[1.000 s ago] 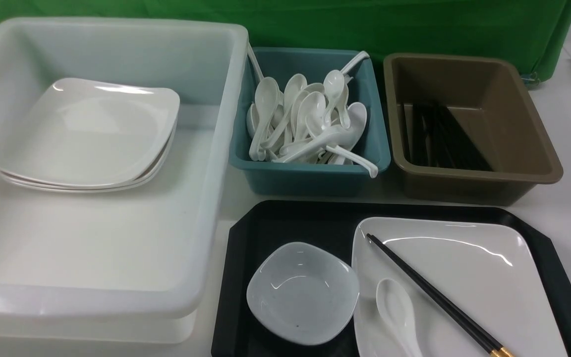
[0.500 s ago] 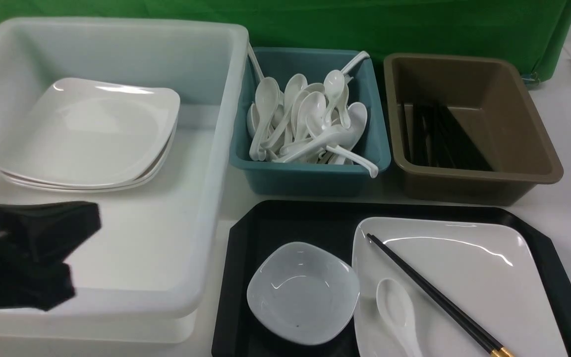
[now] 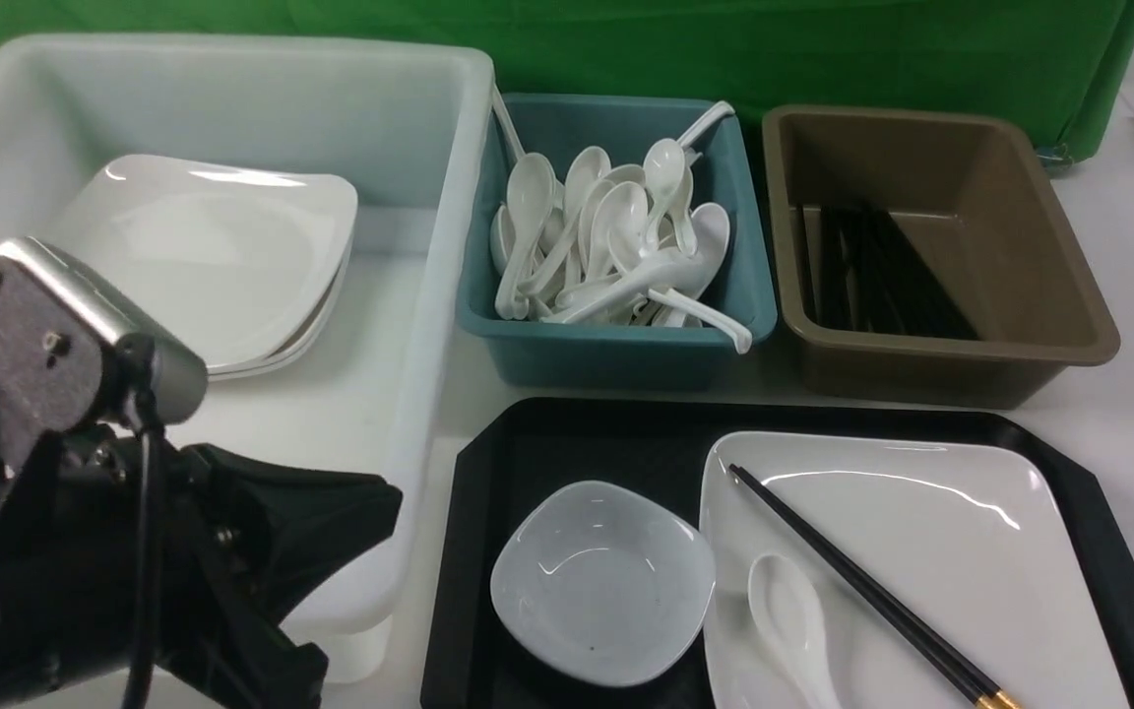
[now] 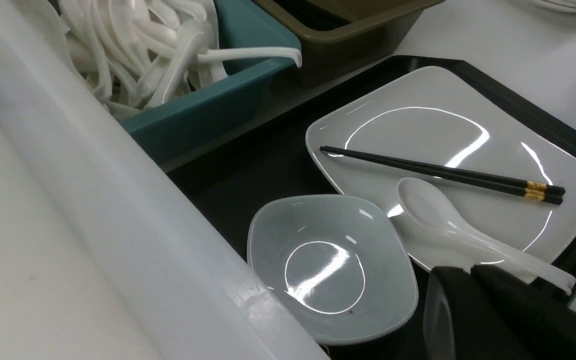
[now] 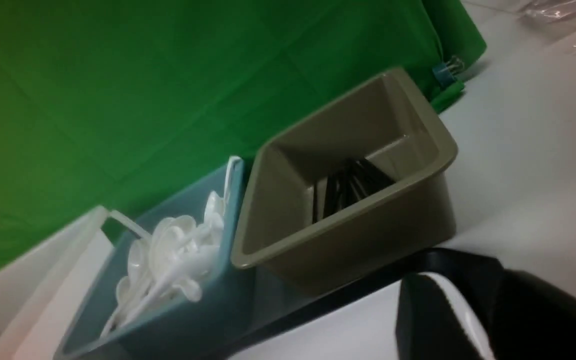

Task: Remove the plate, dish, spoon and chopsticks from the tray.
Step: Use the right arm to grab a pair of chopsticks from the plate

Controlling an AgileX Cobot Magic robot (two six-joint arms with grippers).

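White tabletop: black rectangular plastic tray [image 3: 577, 443] holding small deep white dish [image 3: 601, 581] at its left end. Left gripper [image 3: 355, 522] pressed shut, left of tray, nearer dish. Right gripper [image 5: 448, 320]: part open.

The left gripper [image 3: 360, 517] now fills the lower left of the frame, higher and further in than before, covering the white tub's [image 3: 449, 246] near corner.
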